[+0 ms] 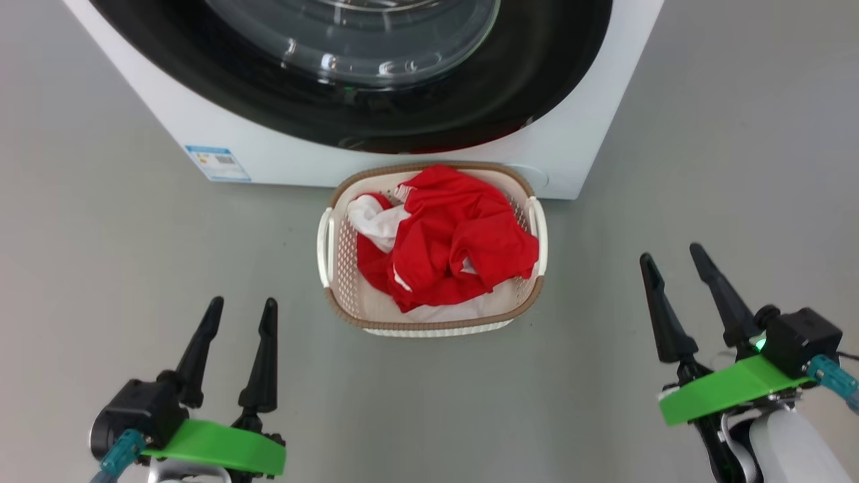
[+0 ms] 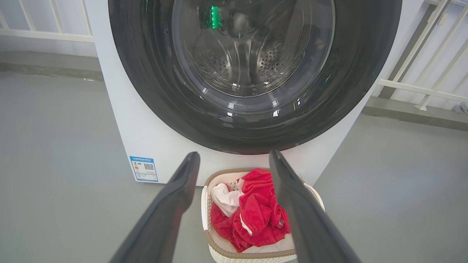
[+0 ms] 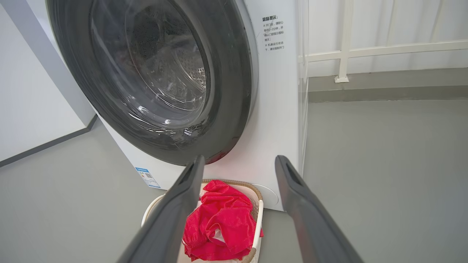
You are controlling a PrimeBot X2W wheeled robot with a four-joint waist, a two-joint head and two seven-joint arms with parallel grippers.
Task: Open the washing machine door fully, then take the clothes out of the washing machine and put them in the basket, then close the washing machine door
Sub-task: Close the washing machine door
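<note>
Grey floor [image 1: 134,282] carries the washer [image 1: 282,157], its door [image 1: 470,100] looking shut, and the basket [image 1: 429,166] just before it, clothes [image 1: 456,235] heaped inside. Left claw [image 1: 243,302] and right claw [image 1: 671,252] hang released, empty. If unlatched, the door could swing open; a forward reach might knock the basket.
</note>
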